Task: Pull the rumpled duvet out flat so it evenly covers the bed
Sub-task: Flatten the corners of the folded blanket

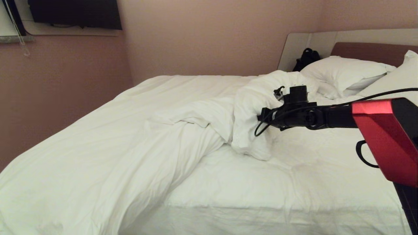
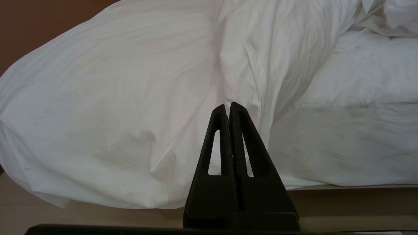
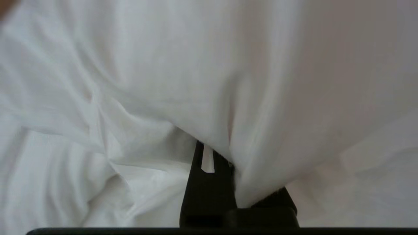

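The white duvet [image 1: 130, 137] lies rumpled across the bed [image 1: 310, 169]. It covers the left part, spills over the near left edge and bunches into a tall ridge near the middle. My right arm [image 1: 307, 117] reaches in from the right to that ridge. My right gripper [image 3: 225, 156] is shut on a thick fold of the duvet [image 3: 261, 130], which drapes over its fingertips and hides them. My left gripper [image 2: 228, 106] hangs low beside the bed, shut and empty, facing the overhanging duvet [image 2: 130, 98].
Two white pillows [image 1: 343, 73] rest against the grey and brown headboard [image 1: 365, 50], with a black bag [image 1: 306, 58] beside them. Bare sheet shows on the right half. A pink wall runs along the far side. The beige bed base [image 2: 359, 195] shows below the mattress.
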### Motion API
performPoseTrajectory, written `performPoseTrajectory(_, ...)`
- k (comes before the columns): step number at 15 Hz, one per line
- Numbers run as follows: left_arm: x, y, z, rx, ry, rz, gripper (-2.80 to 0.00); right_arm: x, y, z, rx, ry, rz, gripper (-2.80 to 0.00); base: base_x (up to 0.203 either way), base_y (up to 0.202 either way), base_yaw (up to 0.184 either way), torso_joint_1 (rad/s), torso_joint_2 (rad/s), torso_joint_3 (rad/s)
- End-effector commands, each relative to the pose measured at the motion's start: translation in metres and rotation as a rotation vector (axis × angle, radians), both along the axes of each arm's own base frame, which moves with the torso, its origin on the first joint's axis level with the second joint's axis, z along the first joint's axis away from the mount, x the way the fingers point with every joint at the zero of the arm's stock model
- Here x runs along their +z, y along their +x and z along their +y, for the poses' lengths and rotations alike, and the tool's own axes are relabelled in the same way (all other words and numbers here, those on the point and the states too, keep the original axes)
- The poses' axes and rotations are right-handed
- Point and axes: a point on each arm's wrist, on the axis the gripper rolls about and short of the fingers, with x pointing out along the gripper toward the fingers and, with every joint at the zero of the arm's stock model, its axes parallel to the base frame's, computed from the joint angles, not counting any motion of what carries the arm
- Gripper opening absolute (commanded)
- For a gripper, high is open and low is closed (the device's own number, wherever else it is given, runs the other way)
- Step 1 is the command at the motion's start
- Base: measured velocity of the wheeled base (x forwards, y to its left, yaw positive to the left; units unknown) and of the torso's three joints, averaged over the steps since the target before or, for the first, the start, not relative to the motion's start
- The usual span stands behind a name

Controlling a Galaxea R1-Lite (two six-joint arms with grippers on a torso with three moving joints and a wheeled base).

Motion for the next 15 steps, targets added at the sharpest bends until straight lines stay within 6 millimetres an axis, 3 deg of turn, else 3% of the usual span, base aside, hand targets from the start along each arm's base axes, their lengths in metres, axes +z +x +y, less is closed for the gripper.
performPoseTrajectory(1,0.0,0.0,0.0,0.0,0.0,0.0,-2.8,0.033,-0.013,-0.004,-0.01,0.032,-0.045,-2.8,0.0,0.0,0.0,0.0,0.0,0.0)
performPoseTrajectory(4,0.0,0.0,0.0,0.0,0.0,0.0,-2.8,0.071,-0.039,-0.016,-0.04,0.075,-0.051,-2.8,0.0,0.0,0.0,0.0,0.0,0.0)
performPoseTrajectory(8,0.0,0.0,0.0,0.0,0.0,0.0,-2.8,0.13,-0.093,-0.047,-0.102,0.116,-0.121,-2.8,0.0,0.0,0.0,0.0,0.0,0.0)
performPoseTrajectory(12,0.0,0.0,0.0,0.0,0.0,0.0,-2.8,0.188,-0.146,-0.113,-0.269,0.145,-0.236,-2.8,0.0,0.0,0.0,0.0,0.0,0.0)
performPoseTrajectory(15,0.0,0.0,0.0,0.0,0.0,0.0,-2.8,0.212,-0.182,-0.161,-0.417,0.132,-0.296,-2.8,0.0,0.0,0.0,0.0,0.0,0.0)
